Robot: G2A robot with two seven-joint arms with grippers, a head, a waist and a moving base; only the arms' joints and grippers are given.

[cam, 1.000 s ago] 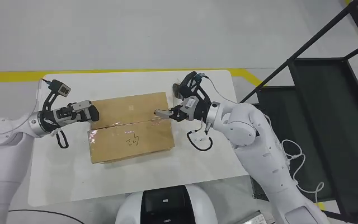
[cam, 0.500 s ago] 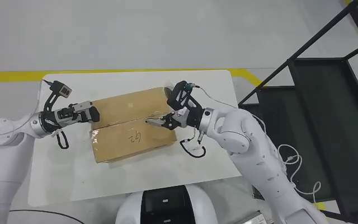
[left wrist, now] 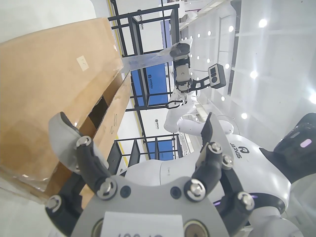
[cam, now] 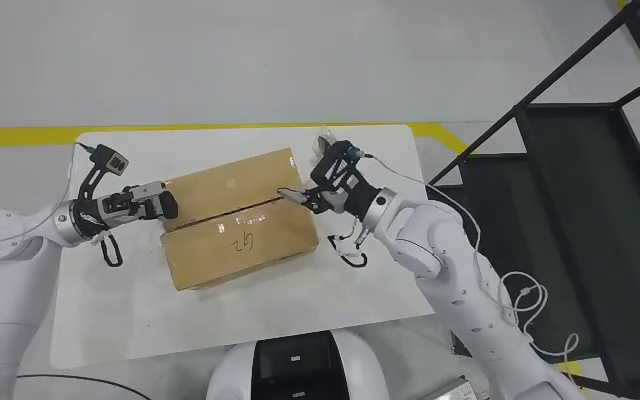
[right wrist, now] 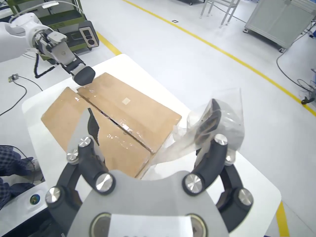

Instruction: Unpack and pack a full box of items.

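Note:
A brown cardboard box (cam: 240, 222) lies slightly askew mid-table, its top flaps meeting at a centre seam that gapes a little (right wrist: 116, 122). My right gripper (cam: 303, 194) hovers open over the box's right end; in its wrist view (right wrist: 150, 114) the fingers stand wide apart. Clear tape (right wrist: 222, 114) clings to one finger, and a strip (left wrist: 145, 59) stretches from it to the box edge. At the box's left end my left gripper (cam: 165, 203) is open (left wrist: 133, 124), one pad (left wrist: 63, 130) resting against the cardboard.
The white table (cam: 120, 300) has bare room in front of and behind the box. A dark metal rack (cam: 560, 170) stands just off the table's right side. A yellow floor line (cam: 200, 128) runs behind the table.
My right gripper dipped along the seam toward the box's middle, then drew back to the right end with tape trailing. The box has turned slightly. My left gripper stayed put.

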